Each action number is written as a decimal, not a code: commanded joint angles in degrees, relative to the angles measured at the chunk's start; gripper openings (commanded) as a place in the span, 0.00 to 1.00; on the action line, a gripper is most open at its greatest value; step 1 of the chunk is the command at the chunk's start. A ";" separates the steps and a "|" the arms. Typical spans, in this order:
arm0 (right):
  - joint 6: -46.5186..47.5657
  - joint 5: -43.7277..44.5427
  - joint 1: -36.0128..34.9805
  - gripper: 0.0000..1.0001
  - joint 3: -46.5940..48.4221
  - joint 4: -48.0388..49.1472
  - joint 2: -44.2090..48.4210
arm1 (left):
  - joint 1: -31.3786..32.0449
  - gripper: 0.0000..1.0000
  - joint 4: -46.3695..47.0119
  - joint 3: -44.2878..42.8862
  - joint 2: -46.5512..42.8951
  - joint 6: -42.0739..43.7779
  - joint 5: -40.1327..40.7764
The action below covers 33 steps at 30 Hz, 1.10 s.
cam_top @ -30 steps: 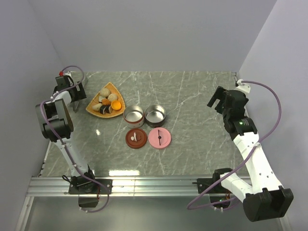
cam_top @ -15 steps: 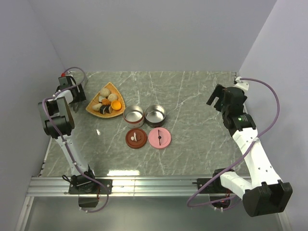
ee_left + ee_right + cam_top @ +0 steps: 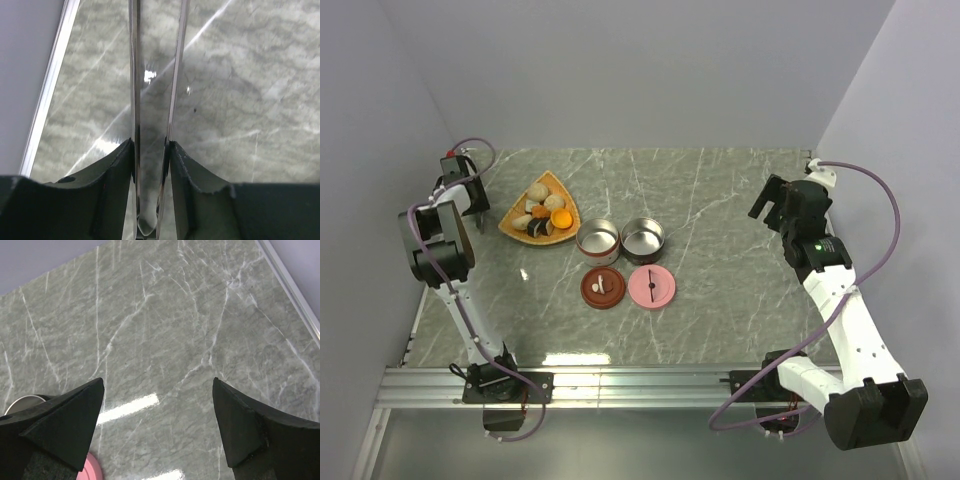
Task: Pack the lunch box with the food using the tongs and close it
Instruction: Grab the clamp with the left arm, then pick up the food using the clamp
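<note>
Robotics lab cell, I'd say: bare walls, marble-look table, arms bolted to an aluminium rail.

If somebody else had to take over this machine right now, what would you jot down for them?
Left gripper: shut on the tongs, left of the orange plate.
Right gripper: open, empty, far right.
Food: all on the plate.
Tins: look empty; brown lid and pink lid lie in front of them.
Done: tongs gripped.
Left: move food into tins, put lids on.

Food lies on plate left of tins, lids before them.
</note>
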State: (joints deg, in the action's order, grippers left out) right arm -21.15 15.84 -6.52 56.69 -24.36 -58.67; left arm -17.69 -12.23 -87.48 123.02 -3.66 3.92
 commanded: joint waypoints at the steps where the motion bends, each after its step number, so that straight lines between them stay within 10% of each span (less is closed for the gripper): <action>1: 0.76 -1.07 -0.42 0.95 2.03 2.47 0.58 | -0.24 0.41 -3.05 -0.06 -7.26 0.67 0.03; 33: 0.58 -6.52 -1.47 0.94 0.71 8.45 1.98 | 11.54 0.42 -23.28 20.15 -54.98 -6.36 -11.12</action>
State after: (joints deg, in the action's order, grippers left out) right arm -20.56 10.41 -7.03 56.69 -18.44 -58.48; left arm -6.55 -33.69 -69.32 71.35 -8.23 -4.25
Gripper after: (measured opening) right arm 0.943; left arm 0.419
